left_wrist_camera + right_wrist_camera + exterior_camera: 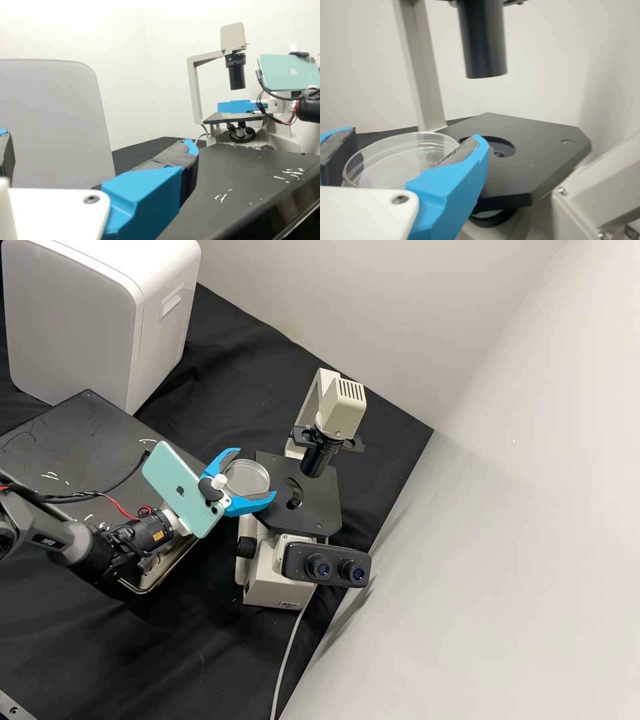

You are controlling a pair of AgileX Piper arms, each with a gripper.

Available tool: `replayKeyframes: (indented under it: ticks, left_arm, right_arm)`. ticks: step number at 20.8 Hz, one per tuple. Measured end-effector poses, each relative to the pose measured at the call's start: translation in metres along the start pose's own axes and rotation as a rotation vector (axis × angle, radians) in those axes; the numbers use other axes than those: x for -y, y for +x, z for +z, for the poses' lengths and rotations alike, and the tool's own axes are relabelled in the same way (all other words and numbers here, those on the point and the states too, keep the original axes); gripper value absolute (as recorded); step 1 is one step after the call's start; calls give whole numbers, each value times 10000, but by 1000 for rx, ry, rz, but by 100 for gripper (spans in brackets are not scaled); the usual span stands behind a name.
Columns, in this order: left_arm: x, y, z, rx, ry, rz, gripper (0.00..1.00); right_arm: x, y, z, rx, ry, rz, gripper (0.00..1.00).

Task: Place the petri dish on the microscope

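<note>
**Desk:** Where do I stand on the dish? Start with the high view.

**Me:** My right claw (253,474) is clenched on the petri dish (245,478), one blue finger on each side of its wall. I'm holding it at the corner of the microscope stage (313,507) nearest the claw, partly over the plate. The pick-up and carry look done to me. Centring and letting go are left.

**Desk:** What room is ahead?

**Me:** The stage aperture (293,488) lies just past my fingertips, and the condenser tube (313,459) hangs above it. The binocular eyepieces (330,567) jut out to one side of the claw, lower than the plate. A mint-green phone (180,490) rides behind the fingers.

**Desk:** And the left wrist view?

**Me:** My left claw (95,145) is released, its fingers wide with nothing between them. A pale cabinet (50,115) stands close ahead of it. The black platform (250,180) runs on toward the microscope (200,85), close beside this claw.

**Desk:** And the right wrist view?

**Me:** The dish sits between my pads, with one pad against its wall and the aperture just beyond its rim. I can't tell whether the base touches the plate. The gap under the condenser looks taller than the dish, so a short push forward should fit. The risk I see is the plate's edge under my fingers.
</note>
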State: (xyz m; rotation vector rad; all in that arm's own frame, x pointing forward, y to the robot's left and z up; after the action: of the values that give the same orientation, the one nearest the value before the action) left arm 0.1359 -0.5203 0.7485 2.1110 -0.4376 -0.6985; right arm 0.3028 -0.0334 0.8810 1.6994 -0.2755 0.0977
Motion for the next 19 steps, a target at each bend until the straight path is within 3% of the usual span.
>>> replayKeyframes:
  ticks: [4, 9, 16, 19]
  left_arm:
    - [12, 4, -1, -1, 0, -7, 100]
    - [12, 4, -1, -1, 0, -7, 100]
    - [15, 5, -2, -1, 0, -9, 100]
    - [15, 5, -2, -1, 0, -9, 100]
  right_arm:
    - [-30, 100, 95, 34, 2, 8, 0]
    - [-64, 213, 167, 43, 2, 24, 0]
    - [-29, 404, 283, 66, 11, 40, 0]
    - [-32, 493, 331, 78, -15, 61, 0]
